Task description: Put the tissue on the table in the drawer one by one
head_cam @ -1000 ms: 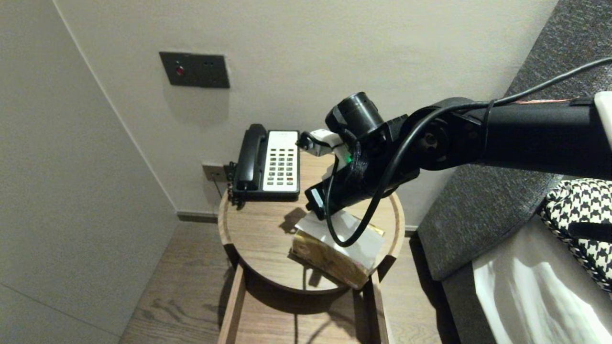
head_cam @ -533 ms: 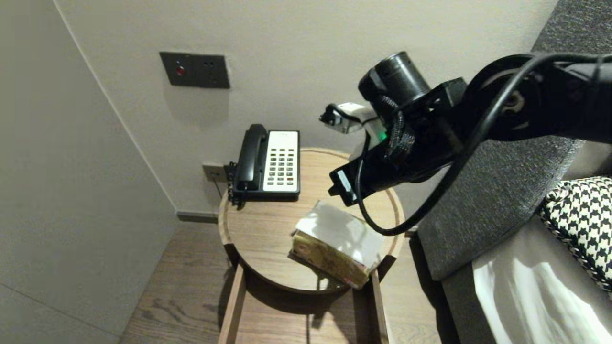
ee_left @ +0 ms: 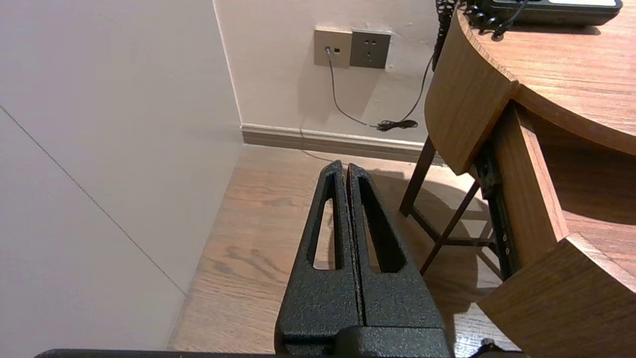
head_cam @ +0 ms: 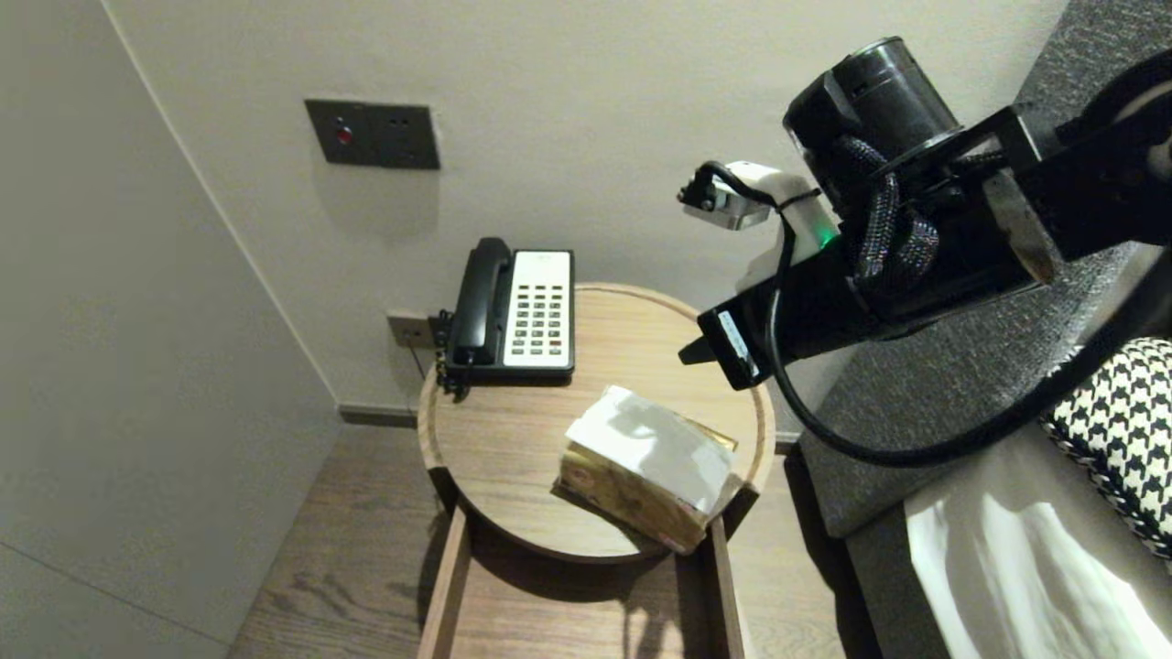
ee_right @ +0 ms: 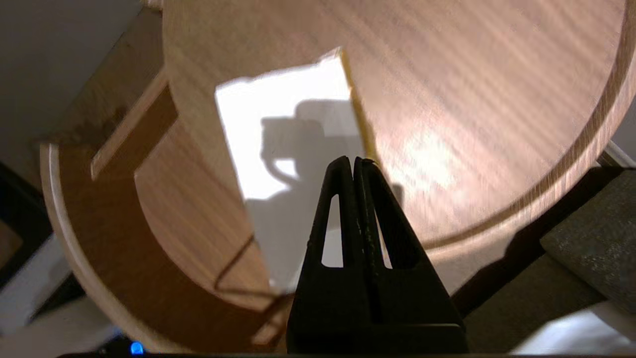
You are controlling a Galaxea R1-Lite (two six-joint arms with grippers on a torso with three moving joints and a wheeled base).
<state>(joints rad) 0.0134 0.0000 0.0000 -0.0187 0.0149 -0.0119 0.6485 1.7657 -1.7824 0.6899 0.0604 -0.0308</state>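
The right gripper has its two black fingers pressed flat together, pinching nothing, and it hangs in the air above the tissue box, well clear of it, with its shadow falling across the box's white top. The box lies askew on the near right part of the round side table, one corner close to the raised rim. I'd judge it light, thin card that would dent under a hard squeeze. The pale top looks smooth and likely slippery, so the long gold-patterned sides, taken across the short width near the middle, seem the safer place to hold; whether those fingers open wide enough for that I can't say. Behind it, against the wall, sits a black and white telephone, well apart from the box, with a dark switch plate higher up and grey upholstery off to the right. The left gripper is parked low beside the table, its fingers closed on each other and empty, pointing at the wooden floor. The head view shows the box's patterned sides and the telephone. The right wrist view shows the top face square-on and the shadow on it. The left wrist view shows no box, but the table's legs, the wall socket and a trailing cord.
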